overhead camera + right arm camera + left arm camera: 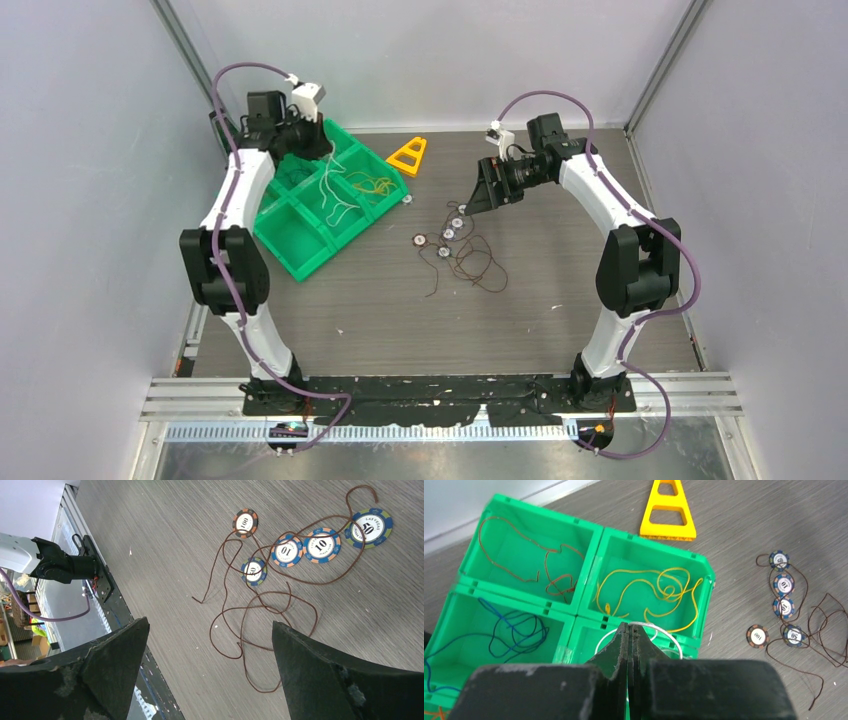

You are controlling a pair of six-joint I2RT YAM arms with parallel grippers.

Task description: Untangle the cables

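Observation:
My left gripper (318, 150) (634, 626) is shut on a thin white cable (326, 186) (670, 635), which hangs in a loop over a compartment of the green bin (300, 245) (591, 562). Other compartments hold a red-brown cable (524, 550), a yellow cable (649, 587) (372, 184) and a blue cable (509, 630). A dark brown cable (472, 262) (260, 605) (819, 625) lies looped on the table. My right gripper (483, 195) (210, 625) hovers above it, open and holding nothing.
Several round poker chips (448, 232) (320, 545) (784, 585) lie among the brown cable's loops. A yellow triangular frame (408, 155) (668, 512) sits behind the bin's right corner. Grey walls enclose the table on three sides.

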